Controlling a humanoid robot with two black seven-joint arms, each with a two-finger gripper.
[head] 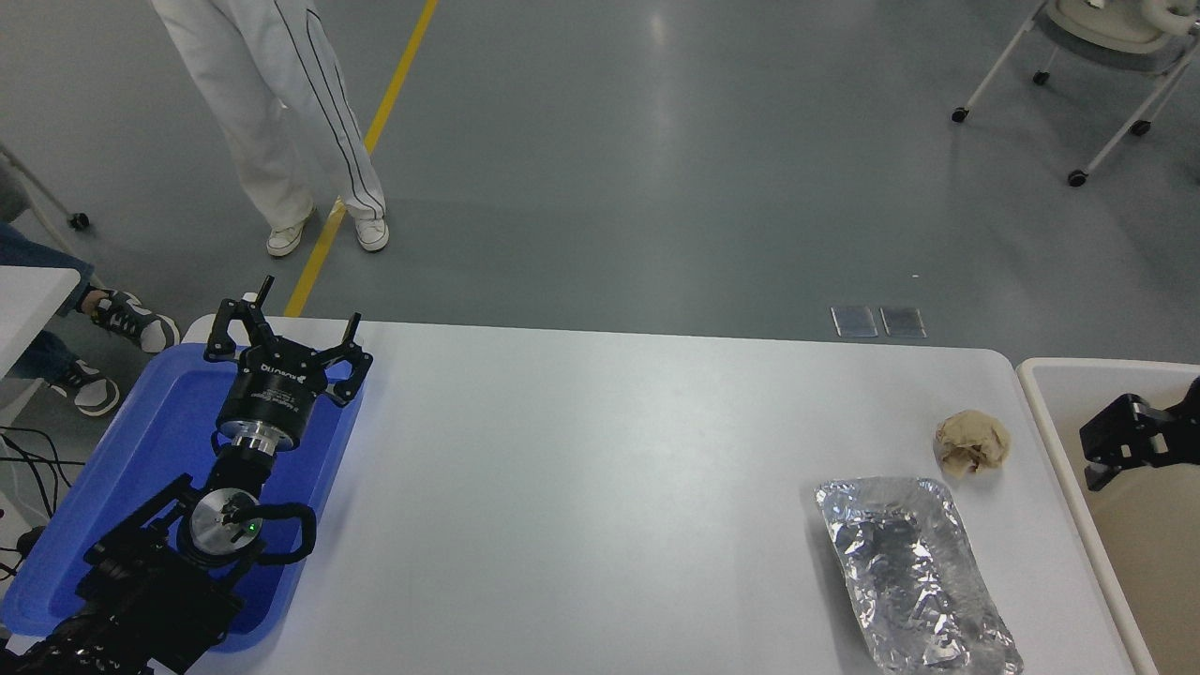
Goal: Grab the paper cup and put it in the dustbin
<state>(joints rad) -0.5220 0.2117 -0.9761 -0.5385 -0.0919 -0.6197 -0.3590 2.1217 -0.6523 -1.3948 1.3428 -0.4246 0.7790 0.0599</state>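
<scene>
Right pincer [1099, 448] is seen above the dustbin [1041, 412], entering from its right side; grip state cannot be told. Left pincer [286, 319] parked, fingers spread.

I saw a crinkled shiny foil tray [914, 574], a rough crumpled tan paper ball [973, 442], a glossy blue plastic tray [169, 441], a smooth matt white table [600, 487].
</scene>
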